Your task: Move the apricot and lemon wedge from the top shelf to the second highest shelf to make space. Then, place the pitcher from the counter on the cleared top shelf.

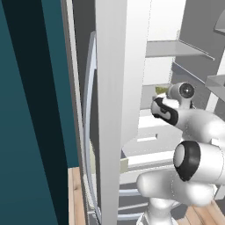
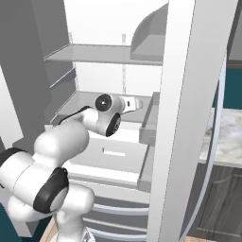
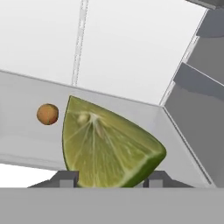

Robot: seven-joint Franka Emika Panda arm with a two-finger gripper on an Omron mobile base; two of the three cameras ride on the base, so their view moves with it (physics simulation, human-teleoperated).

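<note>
The fingers [image 3: 107, 180] clasp the lemon wedge [image 3: 107, 146] (cut face showing), the apricot [image 3: 47, 114] resting beyond it.

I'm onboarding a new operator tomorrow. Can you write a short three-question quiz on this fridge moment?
1. True or false: in the hand view, the lemon wedge sits between the two dark fingertips of the gripper.
2. In the hand view, the apricot appears where relative to the wedge?
A. on its left, apart from it
B. on top of it
C. on its right, touching it
3. Fill in: in the hand view, the apricot rests on a grey ____.

Key: 1 true; 2 A; 3 shelf.
</note>
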